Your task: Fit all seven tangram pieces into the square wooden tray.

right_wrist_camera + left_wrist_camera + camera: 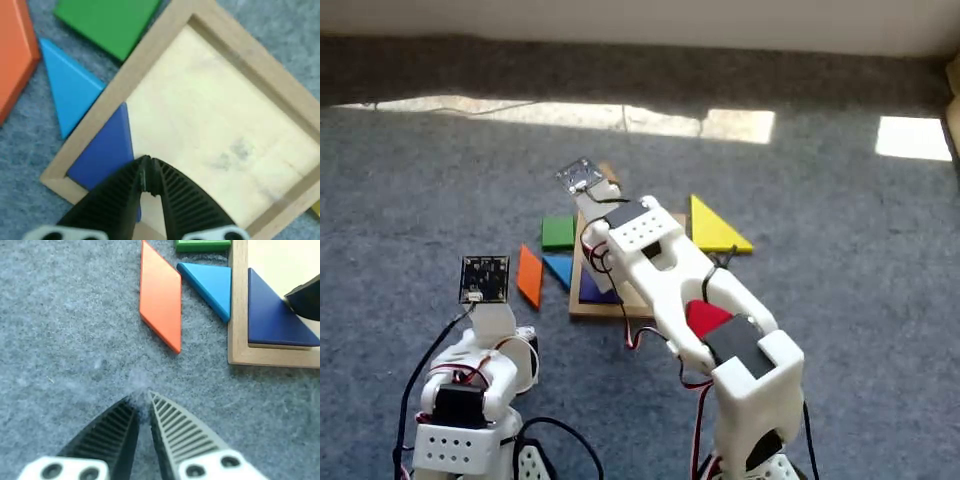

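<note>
Currently the square wooden tray [143, 60] lies mid-carpet in front of both arms. One piece is seated, a dark blue triangle [102, 150] tucked into its near-left corner, and the rest of the floor I can see is bare wood. Just left of the tray lie the light blue triangle [70, 95], the green square [107, 20] and, further left, the orange parallelogram [160, 295]. The yellow triangle [715, 228] sits beside the tray's far-right corner.

My right gripper [146, 167] hangs over the tray at the blue triangle's inner edge, jaws pinched together with nothing visible between them. The left gripper [141, 399] is over the carpet [60, 340] on the near side of the parallelogram, jaws closed to a sliver and empty.

My worries from here:
- If the right arm dips with its jaws closed, I think it could nudge the blue triangle out of its corner or drag the tray across the pile.
- The loose pieces lie flat on soft carpet, so a pinch on their thin edges may slip.
- With the right arm stretched over the tray, bringing the left arm in risks a clash.
</note>
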`<act>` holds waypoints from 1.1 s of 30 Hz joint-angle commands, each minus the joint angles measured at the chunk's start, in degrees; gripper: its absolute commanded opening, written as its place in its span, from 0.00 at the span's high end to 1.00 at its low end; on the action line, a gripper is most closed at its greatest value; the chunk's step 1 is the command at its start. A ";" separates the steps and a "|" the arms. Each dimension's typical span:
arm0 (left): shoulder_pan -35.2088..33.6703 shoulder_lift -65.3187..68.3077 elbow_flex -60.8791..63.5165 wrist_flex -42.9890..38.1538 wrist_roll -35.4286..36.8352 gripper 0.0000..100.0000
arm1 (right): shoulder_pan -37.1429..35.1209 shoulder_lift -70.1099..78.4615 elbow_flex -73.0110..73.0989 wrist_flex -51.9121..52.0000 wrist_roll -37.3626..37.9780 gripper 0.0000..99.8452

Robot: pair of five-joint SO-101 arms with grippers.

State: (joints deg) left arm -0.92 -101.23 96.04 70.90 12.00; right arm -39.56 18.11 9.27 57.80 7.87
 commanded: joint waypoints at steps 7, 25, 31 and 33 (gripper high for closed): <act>-0.13 -1.98 1.19 0.26 -0.18 1.00 | -4.53 -1.45 0.22 3.21 0.70 0.99; -0.13 -1.98 1.19 0.26 -0.18 1.00 | 15.34 -32.31 10.59 7.69 -2.55 0.99; -0.13 -1.98 1.19 0.26 -0.18 1.00 | 21.23 -37.85 16.13 7.69 -16.88 0.98; -0.13 -1.98 1.19 0.26 -0.18 1.00 | 21.41 -37.76 18.24 7.52 -20.75 0.92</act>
State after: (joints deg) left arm -0.92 -101.23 96.04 70.90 12.00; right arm -19.08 -16.62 26.51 65.10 -7.60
